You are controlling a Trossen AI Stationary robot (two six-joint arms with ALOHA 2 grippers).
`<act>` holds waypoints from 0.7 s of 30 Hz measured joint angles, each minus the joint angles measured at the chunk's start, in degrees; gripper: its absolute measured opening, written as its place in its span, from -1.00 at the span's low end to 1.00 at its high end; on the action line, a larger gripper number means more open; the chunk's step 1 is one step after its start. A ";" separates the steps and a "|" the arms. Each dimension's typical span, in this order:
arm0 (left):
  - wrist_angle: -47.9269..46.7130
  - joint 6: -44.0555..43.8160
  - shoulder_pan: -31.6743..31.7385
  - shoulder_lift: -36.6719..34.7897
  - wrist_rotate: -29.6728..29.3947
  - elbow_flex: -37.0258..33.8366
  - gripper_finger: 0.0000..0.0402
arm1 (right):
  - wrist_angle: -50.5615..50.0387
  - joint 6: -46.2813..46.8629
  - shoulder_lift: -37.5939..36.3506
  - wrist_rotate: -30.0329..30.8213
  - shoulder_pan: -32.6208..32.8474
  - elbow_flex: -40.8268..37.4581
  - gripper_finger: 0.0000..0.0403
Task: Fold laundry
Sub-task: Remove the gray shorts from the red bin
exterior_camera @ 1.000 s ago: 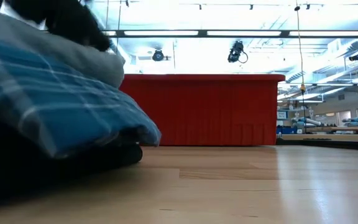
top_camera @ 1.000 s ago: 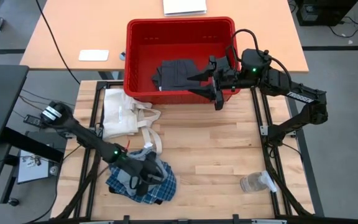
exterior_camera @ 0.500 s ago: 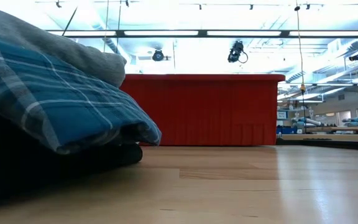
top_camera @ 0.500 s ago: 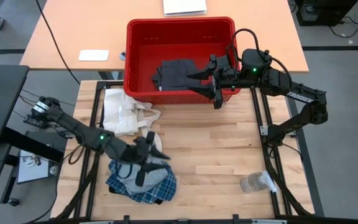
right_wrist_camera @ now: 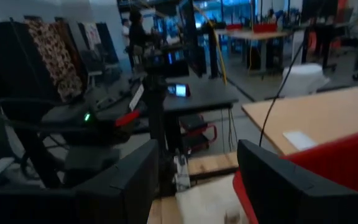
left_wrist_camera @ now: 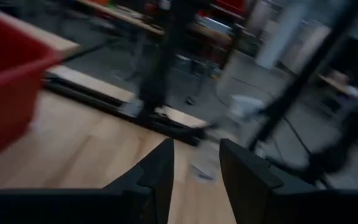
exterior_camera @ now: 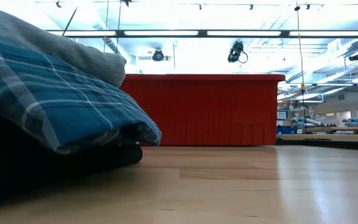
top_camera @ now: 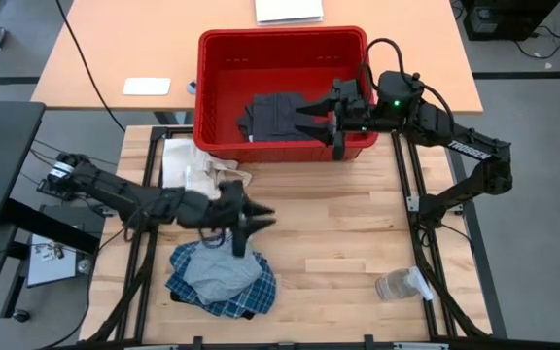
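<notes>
Pale wood makes up the table, with a black frame round its edges. At its left, the left arm reaches in from the side, and the left gripper hangs over the boards just past the cream tote bag; its two dark fingers stand a narrow way apart with nothing between them (the wrist view shows only bare wood and the table's frame through the gap). Just beside that gripper, toward the near edge, the plaid shirt lies in a crumpled heap with a grey piece bunched on top of it; neither gripper touches the heap. From table height the same pile fills the left of the view, blue-and-white plaid under grey cloth, resting on the wood.

Farther along, at the table's far edge, sits the red basket, and inside it lies a dark garment, loosely folded. The right gripper is held over the basket's right part, high above that garment and well clear of it. Its fingers are parted fairly wide and hold nothing. Near the right front corner a clear plastic bottle lies on its side.
</notes>
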 joint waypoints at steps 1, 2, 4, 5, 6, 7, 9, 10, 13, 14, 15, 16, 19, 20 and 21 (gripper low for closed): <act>-0.11 -1.10 1.10 0.00 0.11 0.00 -0.34 | -0.79 -0.09 0.04 0.01 -0.09 0.00 0.12; -0.19 -2.33 2.24 0.00 0.72 0.00 -0.34 | -1.56 -0.28 0.06 0.06 -0.30 0.00 0.12; -0.40 -4.23 5.02 0.00 3.65 0.00 -0.34 | -3.09 -0.30 0.06 0.26 -0.86 0.00 0.12; -0.96 -5.23 6.50 0.00 5.18 0.02 -0.34 | -3.85 -0.22 0.06 0.25 -1.23 0.00 0.12; -1.63 -5.81 8.04 0.00 6.67 0.02 -0.34 | -4.63 -0.12 0.06 0.20 -1.64 0.00 0.12; -2.22 -6.19 9.53 0.01 7.95 0.02 -0.34 | -5.36 -0.10 0.06 0.01 -2.12 0.00 0.12; -2.61 -6.26 12.36 0.04 10.21 0.02 -0.34 | -6.98 -0.08 0.06 -1.04 -3.22 0.00 0.12; -2.48 -6.51 13.79 0.04 11.52 0.02 -0.34 | -7.50 -0.04 0.06 -1.69 -3.87 0.00 0.12; -2.38 -8.05 18.18 0.04 16.34 0.02 -0.34 | -9.19 0.14 0.06 -3.98 -5.94 0.00 0.12; -2.42 -8.55 19.68 0.04 18.23 0.02 -0.34 | -9.77 0.14 0.06 -4.31 -6.64 -0.01 0.12; -2.44 -9.09 21.11 0.04 20.04 0.02 -0.34 | -10.24 0.09 0.06 -4.44 -7.29 -0.02 0.12; -2.40 -9.35 22.44 0.04 21.73 0.02 -0.34 | -10.44 -0.06 0.06 -4.45 -7.87 -0.02 0.12; -2.40 -10.10 26.47 0.04 26.40 0.02 -0.34 | -10.49 -1.28 0.06 -4.46 -9.79 -0.02 0.12; -2.61 -10.20 27.80 0.04 27.84 0.15 -0.34 | -10.49 -1.64 0.06 -4.46 -10.57 -0.02 0.12; -3.04 -10.25 29.18 0.04 29.29 0.57 -0.34 | -10.51 -1.85 0.09 -4.43 -11.38 -0.02 0.12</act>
